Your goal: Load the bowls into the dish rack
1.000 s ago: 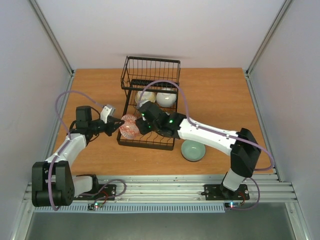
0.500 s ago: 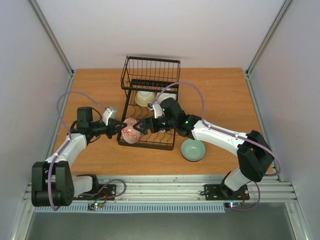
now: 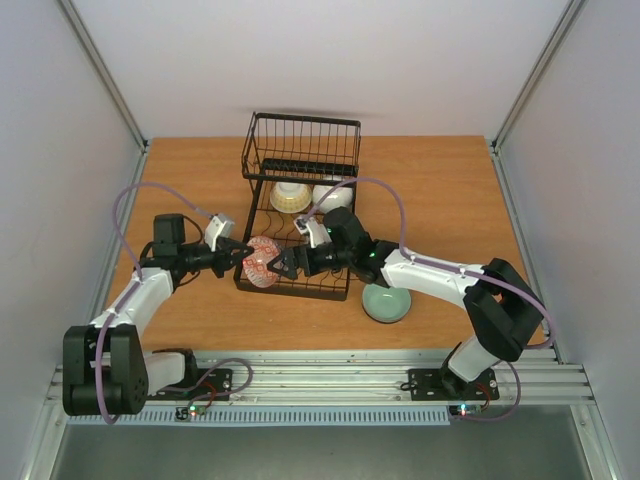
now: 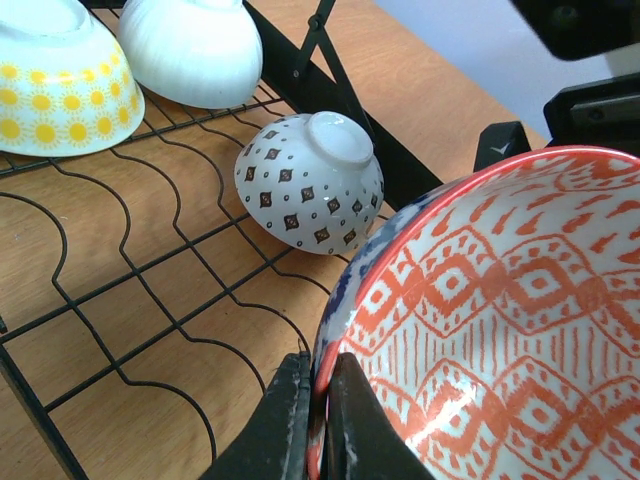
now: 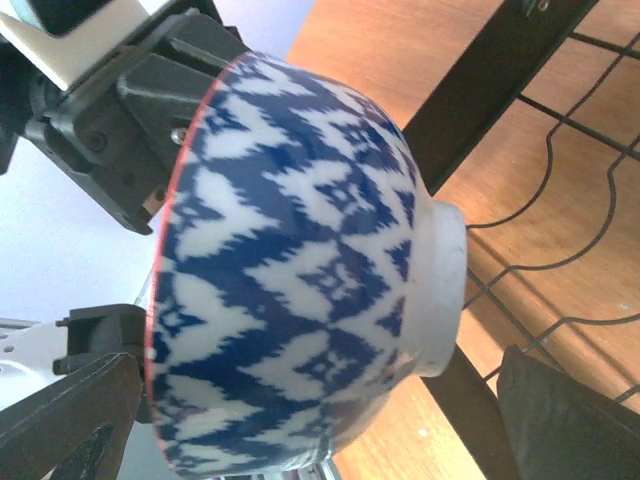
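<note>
My left gripper (image 3: 241,257) is shut on the rim of a bowl (image 3: 262,262) that is red-patterned inside and blue-and-white outside. It holds the bowl tilted on its side over the near left corner of the black wire dish rack (image 3: 300,119). In the left wrist view the fingers (image 4: 290,420) pinch the rim of that bowl (image 4: 500,320). My right gripper (image 3: 284,263) is open. Its fingers (image 5: 70,420) straddle the bowl's outside (image 5: 300,270) from the right without a visible grip. In the rack lie a yellow-sun bowl (image 4: 60,90), a white bowl (image 4: 190,45) and a dotted bowl (image 4: 310,185).
A pale green bowl (image 3: 386,300) sits on the wooden table just right of the rack's near end, beside the right forearm. The rack's taller basket section (image 3: 302,145) stands at the far end. The left gripper's body (image 5: 130,120) is close behind the bowl in the right wrist view.
My right gripper moved a little toward the near side and opened wide, uncovering the bowls in the rack. The left gripper and its bowl stayed nearly in place.
</note>
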Controlling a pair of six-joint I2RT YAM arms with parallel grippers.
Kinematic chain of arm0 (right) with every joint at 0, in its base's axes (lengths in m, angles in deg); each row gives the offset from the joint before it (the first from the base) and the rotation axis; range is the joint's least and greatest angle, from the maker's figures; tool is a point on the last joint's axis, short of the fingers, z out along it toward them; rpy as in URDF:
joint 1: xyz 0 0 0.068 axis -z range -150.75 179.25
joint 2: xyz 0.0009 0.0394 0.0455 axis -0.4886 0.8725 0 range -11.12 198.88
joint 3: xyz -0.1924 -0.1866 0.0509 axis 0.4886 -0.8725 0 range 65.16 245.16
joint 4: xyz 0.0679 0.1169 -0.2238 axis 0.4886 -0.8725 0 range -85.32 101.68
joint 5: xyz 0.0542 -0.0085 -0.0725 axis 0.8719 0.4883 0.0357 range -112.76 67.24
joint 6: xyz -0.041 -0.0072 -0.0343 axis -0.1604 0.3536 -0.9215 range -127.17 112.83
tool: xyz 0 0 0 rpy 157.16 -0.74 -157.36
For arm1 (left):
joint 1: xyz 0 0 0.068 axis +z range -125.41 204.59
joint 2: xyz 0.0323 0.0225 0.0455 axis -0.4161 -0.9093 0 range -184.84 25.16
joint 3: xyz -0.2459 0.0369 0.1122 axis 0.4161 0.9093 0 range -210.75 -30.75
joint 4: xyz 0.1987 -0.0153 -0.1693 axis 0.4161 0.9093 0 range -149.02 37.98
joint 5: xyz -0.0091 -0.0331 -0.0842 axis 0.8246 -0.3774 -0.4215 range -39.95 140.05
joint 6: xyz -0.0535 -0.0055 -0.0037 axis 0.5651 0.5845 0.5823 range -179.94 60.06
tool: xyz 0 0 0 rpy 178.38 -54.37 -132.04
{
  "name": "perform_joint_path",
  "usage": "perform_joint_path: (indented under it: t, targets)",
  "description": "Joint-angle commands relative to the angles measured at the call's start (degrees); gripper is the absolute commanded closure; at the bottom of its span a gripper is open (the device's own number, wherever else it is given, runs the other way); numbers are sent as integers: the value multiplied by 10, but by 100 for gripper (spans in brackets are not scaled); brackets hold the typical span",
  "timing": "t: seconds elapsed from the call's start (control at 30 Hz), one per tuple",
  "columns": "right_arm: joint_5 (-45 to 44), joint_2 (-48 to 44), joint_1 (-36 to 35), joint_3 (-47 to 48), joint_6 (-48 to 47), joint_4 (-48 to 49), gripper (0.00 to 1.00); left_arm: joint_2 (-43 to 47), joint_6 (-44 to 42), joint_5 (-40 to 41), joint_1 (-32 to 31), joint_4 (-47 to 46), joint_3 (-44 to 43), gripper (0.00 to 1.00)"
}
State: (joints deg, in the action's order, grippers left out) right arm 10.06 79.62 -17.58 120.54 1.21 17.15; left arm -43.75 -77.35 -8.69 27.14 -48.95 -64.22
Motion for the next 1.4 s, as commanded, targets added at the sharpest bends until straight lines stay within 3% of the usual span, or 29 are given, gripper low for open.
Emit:
perform_joint_path:
  t: [0.0,0.23,0.33,0.4,0.77,0.87,1.0,1.03,1.37]
  targets:
    - [-1,5,2,-7,11,28,1,15,-1,-29,2,-23,-11,100]
    - [17,43,2,-5,28,84,2,10,-14,-48,2,2,-19,100]
    - [26,47,2,-2,29,94,11,6,-21,-51,2,10,-23,100]
    - [31,47,2,-2,30,100,20,4,-22,-53,3,13,-25,99]
    - [27,37,3,-5,26,93,98,-4,-21,-41,3,12,-29,100]
    - [-12,20,2,2,1,41,99,-8,-10,-21,3,-5,-25,95]
    - [-100,0,2,46,-56,-92,99,-9,18,19,3,-48,-16,60]
    - [-122,1,0,61,-70,-126,99,-5,29,32,3,-63,-11,56]
    - [-393,87,-61,240,-216,-351,99,30,59,108,3,-134,23,51]
